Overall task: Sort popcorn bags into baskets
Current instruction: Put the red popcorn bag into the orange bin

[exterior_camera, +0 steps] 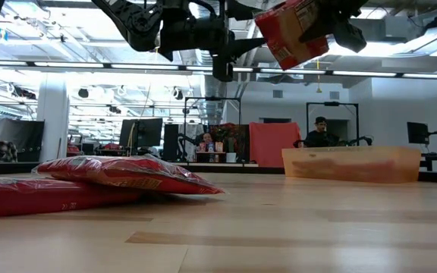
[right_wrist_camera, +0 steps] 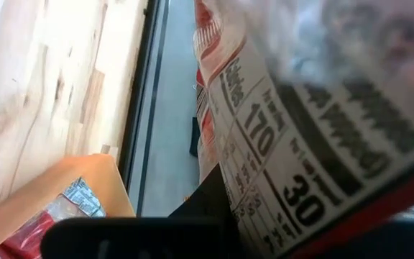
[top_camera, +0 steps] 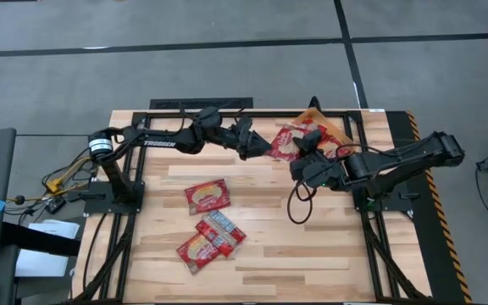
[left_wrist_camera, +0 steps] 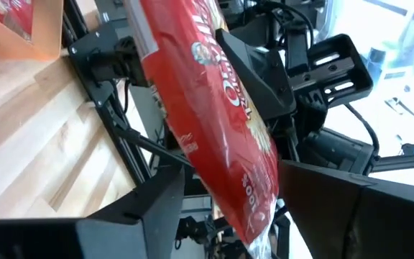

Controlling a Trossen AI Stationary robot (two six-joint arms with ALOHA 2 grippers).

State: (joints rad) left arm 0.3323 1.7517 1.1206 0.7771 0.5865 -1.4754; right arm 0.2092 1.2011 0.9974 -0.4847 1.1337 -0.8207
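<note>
Right gripper clamps one popcorn bag (top_camera: 285,142) in the air, left gripper (top_camera: 265,147) closing at its 9 o'clock, right gripper (top_camera: 307,151) at 3; orange basket (top_camera: 333,129) just beyond; three bags (top_camera: 207,196) lie on the table (top_camera: 312,246) toward 7 o'clock.

Two dark arms, white lettering and silver collar on the left arm (top_camera: 155,142).

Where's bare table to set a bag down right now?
Bare wood runs along the near table edge and between the loose bags and the right arm's base. It is crowded at the far edge: both grippers, left and right, meet at the held bag beside the basket.
</note>
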